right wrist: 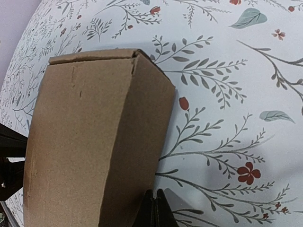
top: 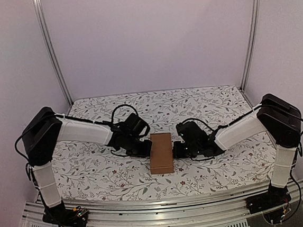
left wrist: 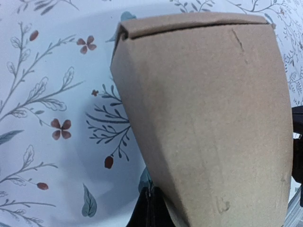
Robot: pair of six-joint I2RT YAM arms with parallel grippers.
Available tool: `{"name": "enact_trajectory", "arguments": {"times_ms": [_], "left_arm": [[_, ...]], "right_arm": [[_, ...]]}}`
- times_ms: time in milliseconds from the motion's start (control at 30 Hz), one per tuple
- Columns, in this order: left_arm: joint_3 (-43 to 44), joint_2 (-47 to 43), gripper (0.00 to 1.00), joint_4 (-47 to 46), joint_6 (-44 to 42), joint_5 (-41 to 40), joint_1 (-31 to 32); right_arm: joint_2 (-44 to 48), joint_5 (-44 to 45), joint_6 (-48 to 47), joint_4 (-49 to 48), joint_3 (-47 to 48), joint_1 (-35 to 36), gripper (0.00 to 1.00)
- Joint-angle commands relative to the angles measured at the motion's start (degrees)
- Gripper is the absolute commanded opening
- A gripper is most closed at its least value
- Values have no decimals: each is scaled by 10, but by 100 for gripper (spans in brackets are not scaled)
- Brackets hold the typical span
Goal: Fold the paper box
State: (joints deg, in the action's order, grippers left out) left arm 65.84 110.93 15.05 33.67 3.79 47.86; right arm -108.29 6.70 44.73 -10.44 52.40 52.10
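From above, I see the paper box (top: 161,153) lying on the flower-patterned desk (top: 203,101), midway between the two arms. Its long axis runs from the near edge toward the back wall. The left end effector (top: 145,146) sits just beside the box's left long side and the right end effector (top: 177,149) just beside its right long side. Both are about equally near, so neither arm has the better reach.

In the left wrist view, the box fills the right of the picture and stretches away from the camera, its far end flap lying closed along a thin seam. My fingers (left wrist: 142,217) are pressed together with nothing between them, right at the near lower edge of the carton. I cannot tell whether they touch it.

The right wrist view mirrors that. The box is to the left, its long side running away from me, and the jaws there are also pressed together and empty at the foot of the carton's side wall.

I judge the carton formed, so any further push comes sideways, across the long axis.
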Motion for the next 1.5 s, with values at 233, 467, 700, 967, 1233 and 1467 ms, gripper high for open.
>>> {"name": "enact_trajectory", "arguments": {"times_ms": [233,467,700,967,1233,1467], "left_arm": [[27,-15,16,68,-37,-84,-23],[28,-86,43,120,-46,-129,-23],[26,-185,73,168,-58,-147,-23],[11,-321,99,208,-78,-158,-23],[-22,-457,99,228,-119,-175,-23],[-41,-574,99,251,-161,-178,-23]], "right_arm": [[47,28,-68,81,2,-44,18],[147,88,-146,186,5,-49,56],[265,160,-198,270,6,-49,98],[391,214,-230,355,15,-49,99],[505,307,-212,415,-4,-49,99],[615,328,-232,431,-49,-49,99]]}}
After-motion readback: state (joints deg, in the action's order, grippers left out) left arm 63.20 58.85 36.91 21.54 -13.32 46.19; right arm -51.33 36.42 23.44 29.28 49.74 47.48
